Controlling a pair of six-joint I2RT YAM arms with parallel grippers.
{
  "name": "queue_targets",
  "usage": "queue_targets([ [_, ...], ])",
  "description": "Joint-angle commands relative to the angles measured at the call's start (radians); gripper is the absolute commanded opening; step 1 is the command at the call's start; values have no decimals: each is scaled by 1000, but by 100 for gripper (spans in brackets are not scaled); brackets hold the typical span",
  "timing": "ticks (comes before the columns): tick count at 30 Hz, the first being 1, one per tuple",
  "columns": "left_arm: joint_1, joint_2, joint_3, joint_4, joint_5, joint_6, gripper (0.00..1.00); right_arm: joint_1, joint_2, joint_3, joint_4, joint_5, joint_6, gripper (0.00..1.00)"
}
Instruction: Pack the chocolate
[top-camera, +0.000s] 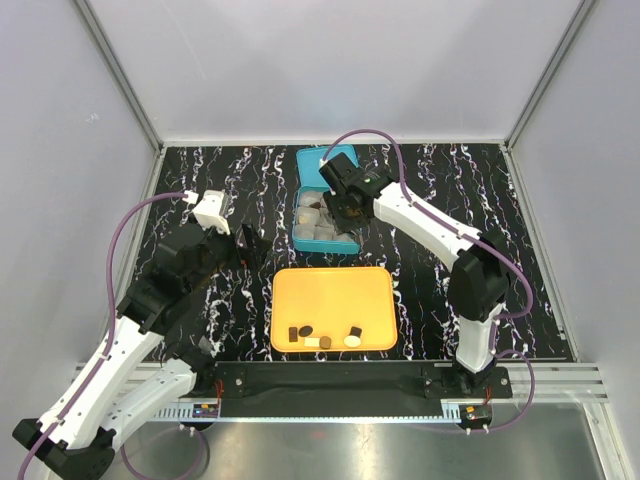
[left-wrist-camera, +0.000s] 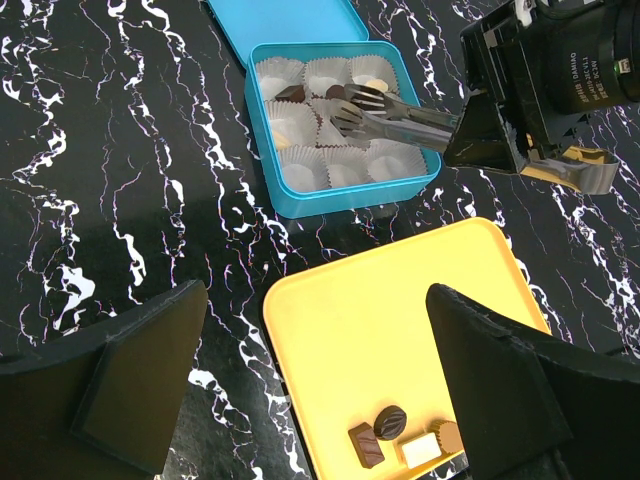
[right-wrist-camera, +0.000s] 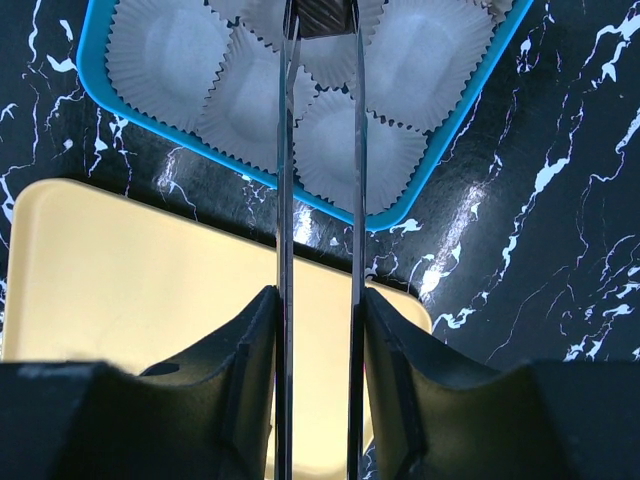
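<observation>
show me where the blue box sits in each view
top external: box upper centre, just behind the tray.
left wrist: box top centre, beyond the tray's far edge.
right wrist: box across the top, cut off by the frame.
shared landmark: the tray, next to the box in all three views.

The tongs (right-wrist-camera: 285, 200) run off the top edge, so their tips cannot be seen. A black finger (left-wrist-camera: 520, 390) hides part of one chocolate (left-wrist-camera: 447, 434).
</observation>
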Motion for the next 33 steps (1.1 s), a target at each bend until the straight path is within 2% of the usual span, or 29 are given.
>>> queue_targets([
  [1, 3, -3, -7, 45, 1, 12, 99, -8, 4, 52, 31, 9, -12, 44],
  [12, 3, -3, -9, 42, 1, 12, 99, -6, -23, 93, -20, 26, -19, 47],
  [17, 3, -8, -7, 42, -4, 14, 99, -6, -118, 81, -83, 5, -19, 48],
  [22, 3, -6, -7, 45, -1, 14, 99, -4, -298, -57, -123, -51, -14, 48],
  [30, 3, 1, -11, 43, -2, 12, 99, 6, -557, -336, -173, -221, -2, 48],
  [33, 4, 6, -7, 45, -4, 10, 99, 6, -615, -420, -180, -271, 4, 48],
])
